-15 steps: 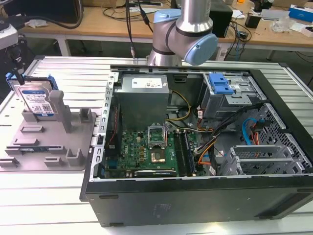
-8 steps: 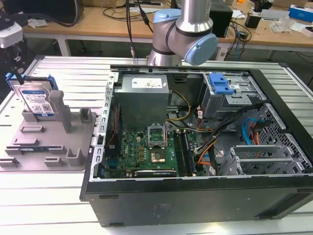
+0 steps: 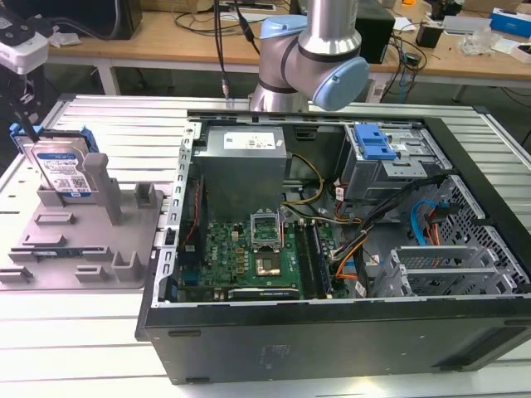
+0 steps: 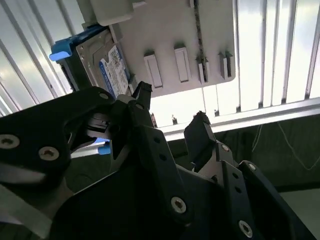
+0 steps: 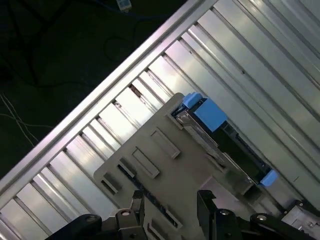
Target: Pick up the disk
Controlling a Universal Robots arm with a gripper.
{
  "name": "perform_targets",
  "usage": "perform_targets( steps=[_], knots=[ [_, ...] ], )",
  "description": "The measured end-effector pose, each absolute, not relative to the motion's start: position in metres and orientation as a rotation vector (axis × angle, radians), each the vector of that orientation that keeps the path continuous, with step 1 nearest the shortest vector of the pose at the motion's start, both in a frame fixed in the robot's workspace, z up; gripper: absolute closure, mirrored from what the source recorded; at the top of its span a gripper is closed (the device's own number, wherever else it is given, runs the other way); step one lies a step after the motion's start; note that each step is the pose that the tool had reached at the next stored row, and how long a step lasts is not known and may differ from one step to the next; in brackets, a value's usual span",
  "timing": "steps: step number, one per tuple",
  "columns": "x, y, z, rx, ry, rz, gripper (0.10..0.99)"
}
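Tool (image 4: pixel 170 107): released, holding nothing.
Disk (image 4: pixel 107 65): off to one side of the tool, untouched, standing on edge in the grey fixture (image 4: pixel 170 30).

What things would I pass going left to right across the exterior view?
You'd pass the silver metal disk with blue rails → the green motherboard → the blue plastic drive-cage bracket.

In the second wrist view we see our end effector (image 4: pixel 171 103) with its two black fingers (image 4: pixel 150 140) spread, a clear gap between the tips. In the exterior view our arm (image 3: pixel 315 50) shows a silver tube and pale blue joint caps.
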State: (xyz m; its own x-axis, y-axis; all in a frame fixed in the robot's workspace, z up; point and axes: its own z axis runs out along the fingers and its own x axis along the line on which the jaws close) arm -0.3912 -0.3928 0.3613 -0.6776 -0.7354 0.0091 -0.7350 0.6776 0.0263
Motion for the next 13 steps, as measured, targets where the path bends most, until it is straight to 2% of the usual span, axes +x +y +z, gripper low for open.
perform_targets(
  steps=[13],
  knots=[
    [-0.3912,-0.3928,0.3605,1.755,-2.579,-0.02,0.545]
  ],
)
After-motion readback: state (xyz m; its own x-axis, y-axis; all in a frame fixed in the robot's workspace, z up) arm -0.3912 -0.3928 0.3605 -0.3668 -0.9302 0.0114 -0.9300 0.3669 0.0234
